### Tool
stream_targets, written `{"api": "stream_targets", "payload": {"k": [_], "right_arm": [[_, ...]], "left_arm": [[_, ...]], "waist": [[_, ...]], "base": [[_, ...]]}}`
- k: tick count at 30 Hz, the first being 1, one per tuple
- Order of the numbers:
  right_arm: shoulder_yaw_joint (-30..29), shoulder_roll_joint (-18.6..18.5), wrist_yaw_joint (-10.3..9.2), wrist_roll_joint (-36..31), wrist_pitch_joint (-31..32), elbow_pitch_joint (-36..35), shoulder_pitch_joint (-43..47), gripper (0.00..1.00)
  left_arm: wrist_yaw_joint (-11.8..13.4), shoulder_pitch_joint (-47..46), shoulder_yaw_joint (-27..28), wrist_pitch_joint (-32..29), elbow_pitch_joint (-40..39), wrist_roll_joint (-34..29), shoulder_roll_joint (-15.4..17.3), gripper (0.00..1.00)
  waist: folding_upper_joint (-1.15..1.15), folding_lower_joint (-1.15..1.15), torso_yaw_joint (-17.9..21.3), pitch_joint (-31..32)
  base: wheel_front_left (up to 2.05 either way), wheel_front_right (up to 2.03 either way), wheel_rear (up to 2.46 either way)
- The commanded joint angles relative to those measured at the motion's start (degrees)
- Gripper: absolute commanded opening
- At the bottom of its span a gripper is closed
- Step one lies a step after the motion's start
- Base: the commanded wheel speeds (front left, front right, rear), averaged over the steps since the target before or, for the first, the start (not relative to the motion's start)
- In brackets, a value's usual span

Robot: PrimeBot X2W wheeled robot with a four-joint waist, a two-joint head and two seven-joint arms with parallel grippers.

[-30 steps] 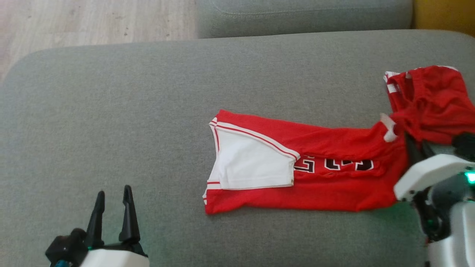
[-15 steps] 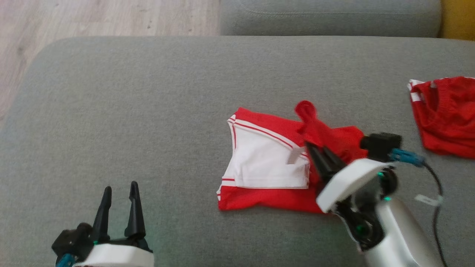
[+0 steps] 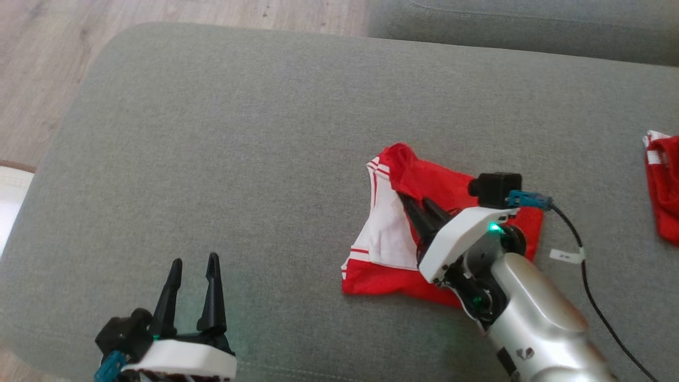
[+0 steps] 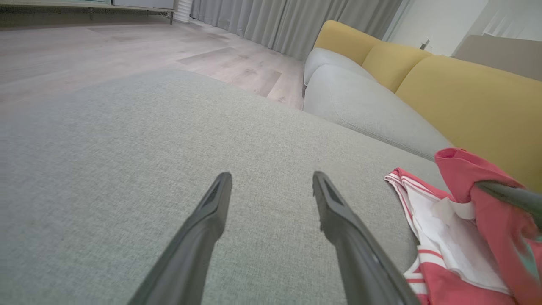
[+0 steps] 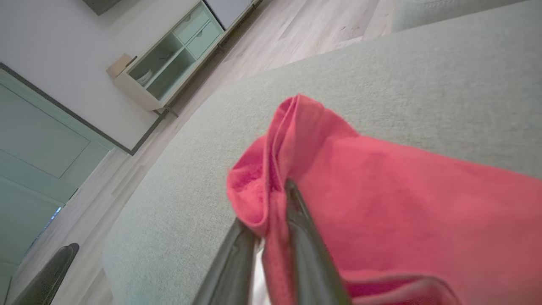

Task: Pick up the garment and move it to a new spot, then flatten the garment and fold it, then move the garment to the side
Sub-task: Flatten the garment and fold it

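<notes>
Folding stage, right end of garment carried across. A second ago the red-and-white garment [image 3: 384, 239] lay stretched long with black lettering showing, and the right gripper [image 3: 415, 204] sat at its far right end. Now that end is doubled back over the white panel, the lettering is covered, and the piece is short and bunched at centre right of the head view. The camera has also shifted, so the second red garment [image 3: 663, 185] sits at the right edge, well apart from the first. Left gripper [image 3: 194, 260] unchanged, lower left, its two fingers spread wide over bare fabric, nothing between them. Surface: a broad grey upholstered cushion [image 3: 238, 132] with rounded corners. Room: pale wood floor [image 3: 42, 63] at upper left, a grey sofa seat [image 4: 360, 101] with yellow back cushions [image 4: 465, 93], grey curtains [image 4: 275, 21], and a pale open-shelved cabinet [image 5: 169, 63] against the wall. Right arm: silver forearm rising from the lower right, white wrist housing, black wrist camera [image 3: 493, 188] with trailing cable [image 3: 589, 281], and fingers slanting up-left, nipped tight on a raised red fold of the garment.
</notes>
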State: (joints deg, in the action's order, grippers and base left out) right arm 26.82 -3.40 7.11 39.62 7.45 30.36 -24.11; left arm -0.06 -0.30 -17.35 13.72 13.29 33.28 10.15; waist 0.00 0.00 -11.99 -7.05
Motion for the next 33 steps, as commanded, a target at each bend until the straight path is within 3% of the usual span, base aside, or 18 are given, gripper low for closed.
{"api": "stream_targets", "payload": {"k": [1,2,13,18,27,28,29,30,32,33], "right_arm": [[2.4,0.5,0.37,1.5,-1.2,0.1,-2.9,0.80],[3.3,0.5,0.37,1.9,-1.7,1.3,-3.5,1.00],[8.3,0.5,0.37,3.1,-9.9,5.1,-7.2,1.00],[1.3,0.5,0.37,-5.9,-15.6,5.4,-6.8,1.00],[-10.4,0.5,0.37,-20.4,-15.7,2.9,-0.9,1.00],[-11.6,0.5,0.37,-22.2,-15.3,2.5,0.2,0.66],[-12.6,0.5,0.37,-23.8,-14.8,2.0,1.1,0.44],[-13.4,0.5,0.37,-25.2,-14.4,1.4,2.1,0.34],[-14.5,0.5,0.37,-27.2,-13.5,0.4,3.9,0.03],[-14.7,0.5,0.37,-27.7,-13.0,-0.1,4.7,0.00]], "left_arm": [[-0.2,-2.5,1.5,0.7,-0.9,-0.3,0.0,1.00],[-0.2,-2.5,1.4,0.7,-0.6,-0.4,-0.1,1.00],[-0.7,-1.6,1.0,1.0,0.4,-0.5,-0.6,1.00],[-0.8,-1.2,0.7,1.1,0.5,-0.6,-0.9,1.00],[-0.8,-1.4,0.8,1.1,0.3,-0.7,-1.0,1.00],[-0.8,-1.5,0.8,1.1,0.3,-0.8,-1.0,1.00],[-0.9,-1.6,0.7,1.1,0.2,-0.8,-0.9,1.00],[-0.9,-1.8,0.7,1.1,0.2,-0.8,-0.9,1.00],[-0.9,-2.1,0.7,1.2,0.2,-0.8,-0.8,1.00],[-0.9,-2.2,0.7,1.2,0.1,-0.9,-0.8,1.00]], "waist": [[0.00,0.00,-0.5,0.0],[0.00,0.00,-0.6,0.1],[0.00,0.00,2.0,2.1],[0.00,0.00,4.3,2.4],[0.00,0.00,5.8,1.7],[0.00,0.00,5.8,1.6],[0.00,0.00,5.7,1.4],[0.00,0.00,5.6,1.2],[0.00,0.00,5.3,0.8],[0.00,0.00,5.1,0.6]], "base": [[0.00,0.00,0.00],[0.00,0.00,0.00],[0.00,0.00,0.00],[0.00,0.00,0.00],[0.00,0.00,0.00],[0.00,0.00,0.00],[0.00,0.00,0.00],[0.00,0.00,0.00],[0.00,0.00,0.00],[0.00,0.00,0.00]]}}
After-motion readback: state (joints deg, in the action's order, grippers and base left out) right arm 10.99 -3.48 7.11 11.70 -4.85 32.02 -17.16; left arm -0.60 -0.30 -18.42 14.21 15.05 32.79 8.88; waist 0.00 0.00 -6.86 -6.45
